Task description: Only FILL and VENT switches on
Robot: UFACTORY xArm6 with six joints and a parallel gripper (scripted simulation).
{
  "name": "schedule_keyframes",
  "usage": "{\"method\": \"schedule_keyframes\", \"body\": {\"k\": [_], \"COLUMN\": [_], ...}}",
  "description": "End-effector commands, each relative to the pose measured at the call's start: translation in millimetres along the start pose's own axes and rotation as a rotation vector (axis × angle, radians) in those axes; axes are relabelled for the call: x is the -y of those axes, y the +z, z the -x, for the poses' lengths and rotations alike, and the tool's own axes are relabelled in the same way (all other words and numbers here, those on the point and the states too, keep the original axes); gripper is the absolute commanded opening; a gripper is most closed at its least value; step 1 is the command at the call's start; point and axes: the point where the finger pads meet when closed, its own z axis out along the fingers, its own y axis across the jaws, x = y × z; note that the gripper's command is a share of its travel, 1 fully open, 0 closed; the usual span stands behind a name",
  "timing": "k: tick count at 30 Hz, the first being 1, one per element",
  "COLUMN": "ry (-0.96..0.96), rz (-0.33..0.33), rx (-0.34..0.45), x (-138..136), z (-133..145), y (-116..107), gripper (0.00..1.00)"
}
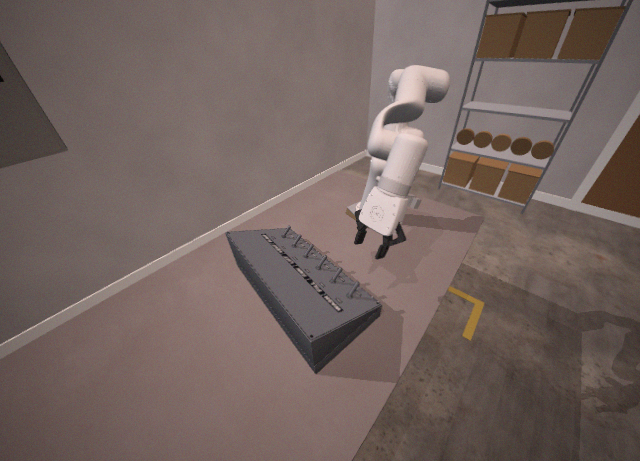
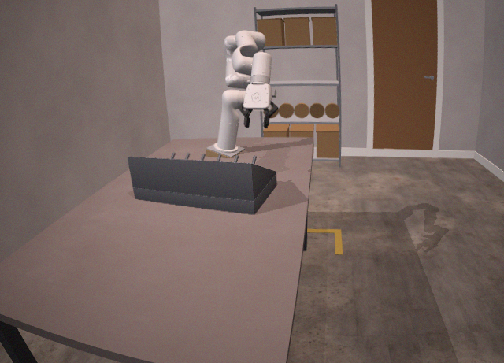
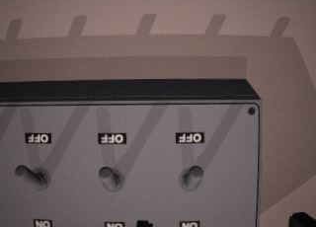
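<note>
A grey metal shelf rack (image 1: 567,115) in the upper right of the top view holds cardboard boxes (image 1: 540,34) and brown discs (image 1: 500,142). At centre frame, the dark console (image 1: 289,285) sits on the tabletop (image 1: 155,373), its row of toggle switches (image 1: 323,263) upright. The pincer (image 1: 378,242) hangs just right of it, partly open, holding nothing and touching nothing.
</note>
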Motion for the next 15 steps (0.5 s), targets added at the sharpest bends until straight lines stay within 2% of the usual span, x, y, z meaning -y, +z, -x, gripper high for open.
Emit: {"method": "schedule_keyframes", "body": {"k": [1,11,13,15], "ry": [0.000,0.001,0.002,0.003], "rz": [0.003,0.002,0.001,0.000], "rx": [0.003,0.004,0.004,0.004], "x": [-0.9,-2.2,-9.0,-19.3], "z": [1.4,5.6,26.6,63.3], "y": [-1.4,-1.9,-3.9,-5.7], "gripper": [0.77,0.77,0.77,0.77]}}
